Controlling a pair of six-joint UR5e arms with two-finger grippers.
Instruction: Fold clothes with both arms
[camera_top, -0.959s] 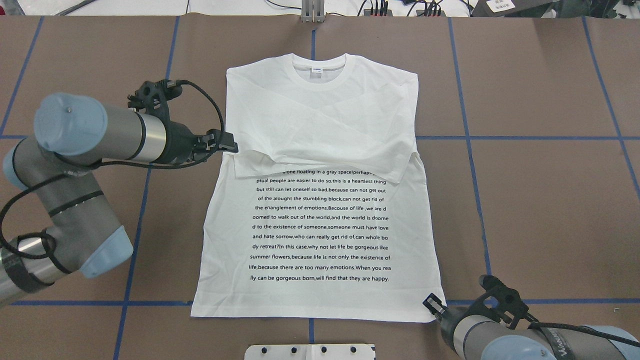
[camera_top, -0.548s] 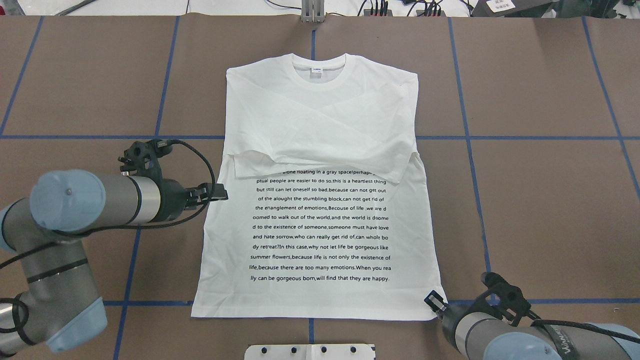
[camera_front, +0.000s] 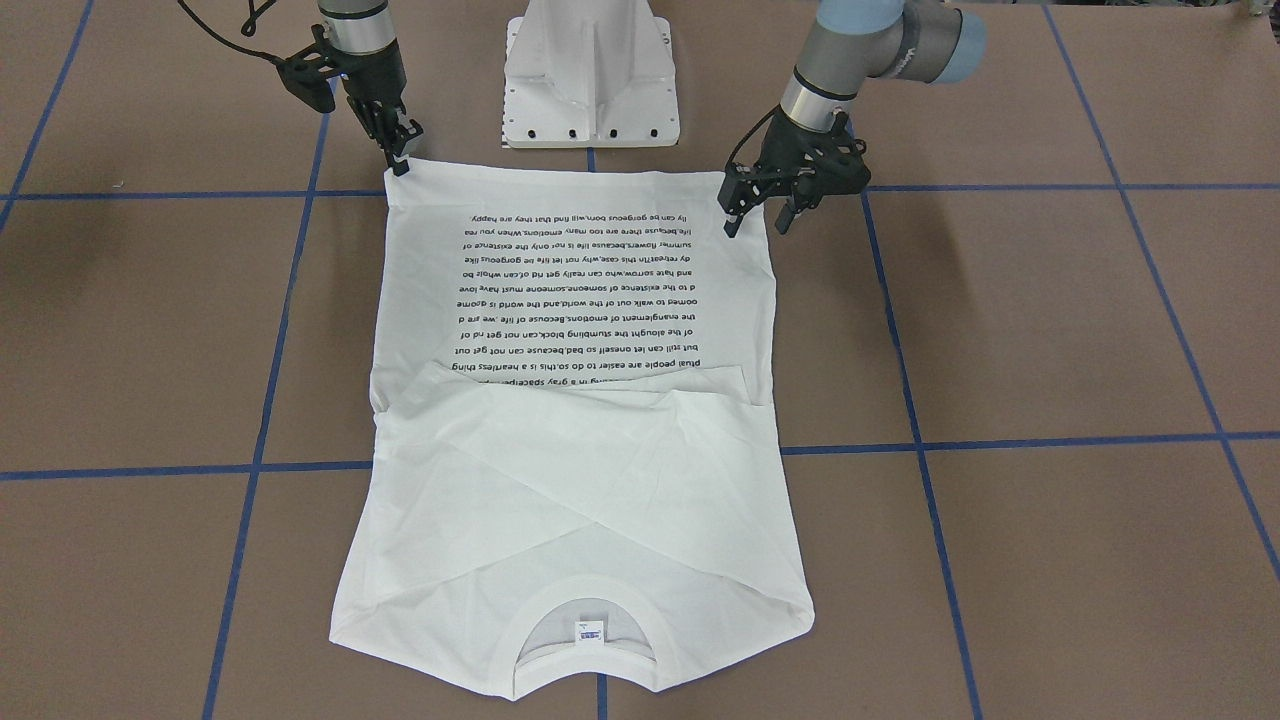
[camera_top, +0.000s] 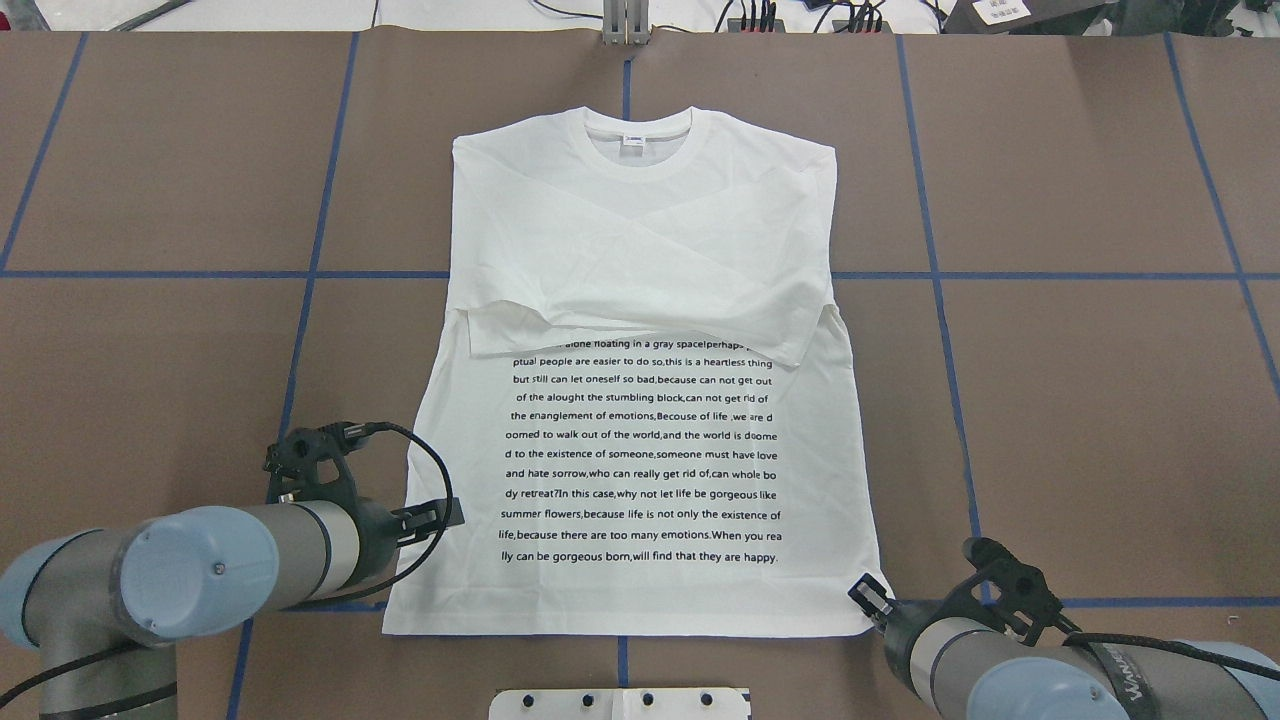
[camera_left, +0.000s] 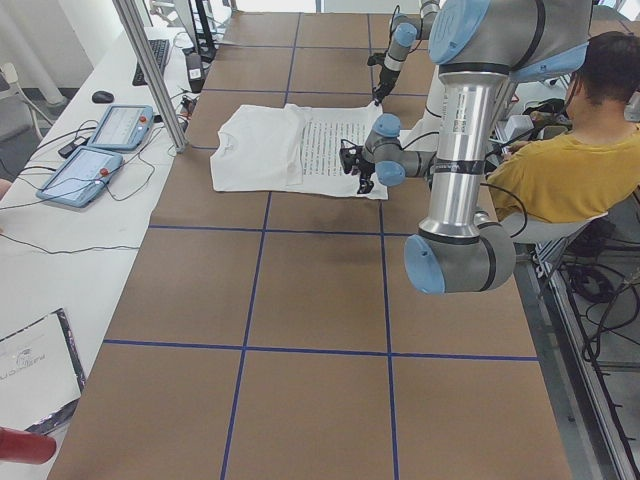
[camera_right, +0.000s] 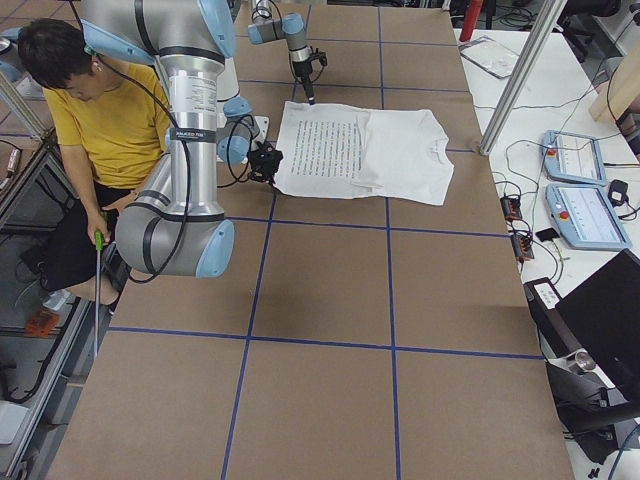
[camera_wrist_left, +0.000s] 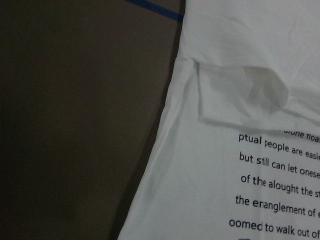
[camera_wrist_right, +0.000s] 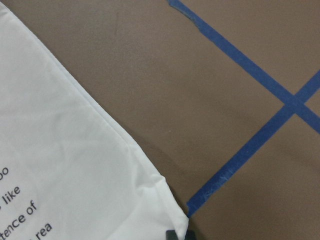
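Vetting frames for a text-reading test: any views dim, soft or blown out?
Left wrist: underexposed, table near black, shirt greyish, print still readable. Right wrist: brighter, tape crisp, print at the lower left edge a bit soft. Overhead: even light, print sharp, no glare. Side views: print too small to read.

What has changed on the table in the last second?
The left claw moved along the side edge of the shirt, from the folded sleeve toward the hem near the robot, open, holding nothing. The right claw stayed at the other hem corner; the shirt lies as before.
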